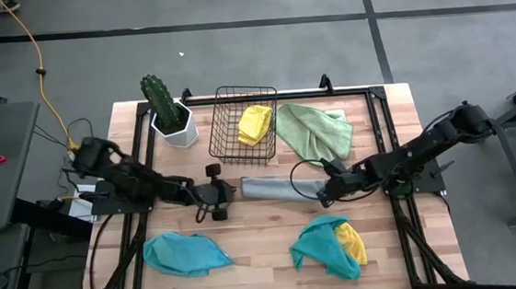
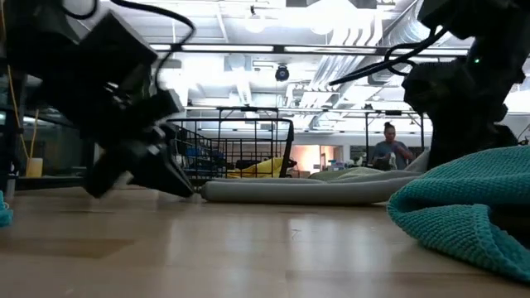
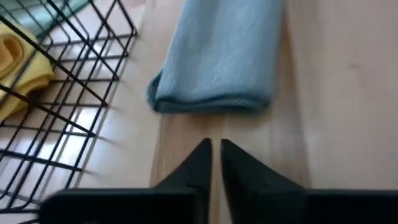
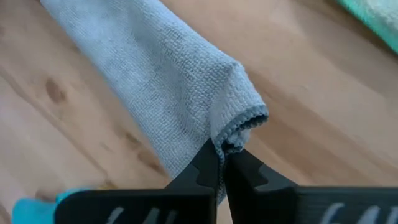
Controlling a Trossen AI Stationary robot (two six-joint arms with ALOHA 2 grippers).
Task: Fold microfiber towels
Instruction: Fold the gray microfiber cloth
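**Grey towel pinched at one end only**

The grey towel (image 1: 275,187) lies folded long at the tabletop (image 1: 266,245) centre. Right gripper (image 4: 222,151), at its 3 o'clock end, has jaws clamped on the edge. Left gripper (image 3: 216,147), at 9 o'clock, is closed on nothing just short of it. Pulling now would likely drag the fold open.

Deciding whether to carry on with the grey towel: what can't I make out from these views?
- Yellow towel: high view, mostly hidden under the teal towel.
- Right end of the grey towel: low view, covered by that teal towel.
- Left gripper: low view, blurred; whether it touches the grey towel is unclear.
- Basket: left wrist view, cut off by the edge.
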